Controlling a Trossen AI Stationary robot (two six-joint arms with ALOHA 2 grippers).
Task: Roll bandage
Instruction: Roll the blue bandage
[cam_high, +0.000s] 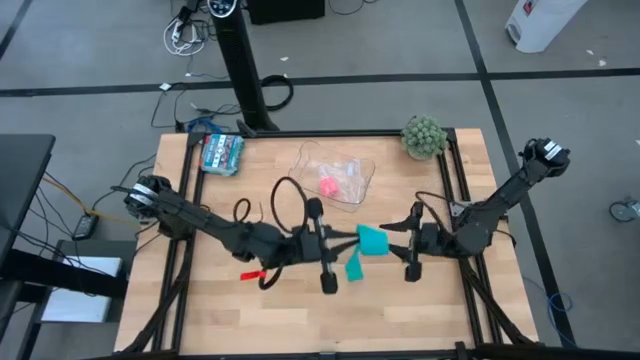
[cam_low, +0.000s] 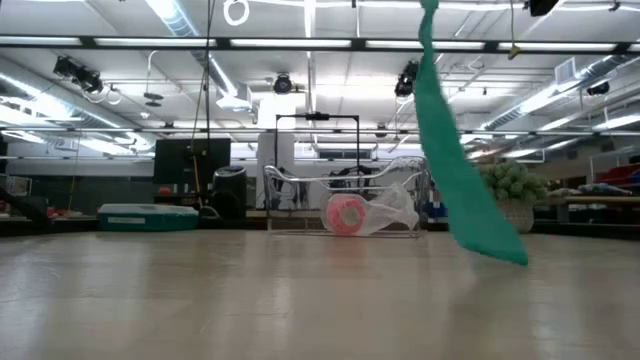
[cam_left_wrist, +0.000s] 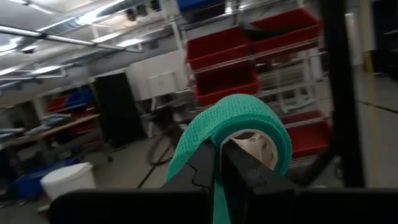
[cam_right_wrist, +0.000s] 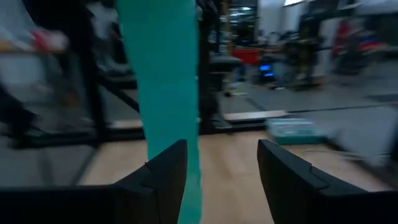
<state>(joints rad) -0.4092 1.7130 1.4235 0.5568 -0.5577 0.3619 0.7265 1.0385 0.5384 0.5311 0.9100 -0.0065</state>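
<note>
Teal bandage (cam_high: 372, 240) sits between my two grippers in the high view, lifted above the middle of the tabletop (cam_high: 200, 310). My left gripper (cam_high: 345, 240) comes at it from the left and my right gripper (cam_high: 392, 240) from the right, both close in; the rolled part lies between them and a loose tail drops toward the near edge. The left is the one touching it, as far as I can tell from above.

Across the low view, only the tail (cam_low: 455, 170) shows: a long flat strip hanging from above, slanting down to a free end that hovers just off the wood. Neither gripper is visible here. Behind it a pink roll (cam_low: 347, 214) lies in a clear plastic bag.

From my left wrist view, my left fingers (cam_left_wrist: 205, 165) are nearly shut, pinching the bandage where the strip meets the roll (cam_left_wrist: 239, 121). The roll is a woven teal ring, its pale core facing me, so its axis runs roughly along my line of sight.

From my right wrist view, my right fingers (cam_right_wrist: 165, 171) stand wide and hold nothing. The strip (cam_right_wrist: 165, 81) hangs lengthwise just ahead of them, nearer one finger than the other, its long axis running straight down. I judge the next move depends on centring that strip between them.
</note>
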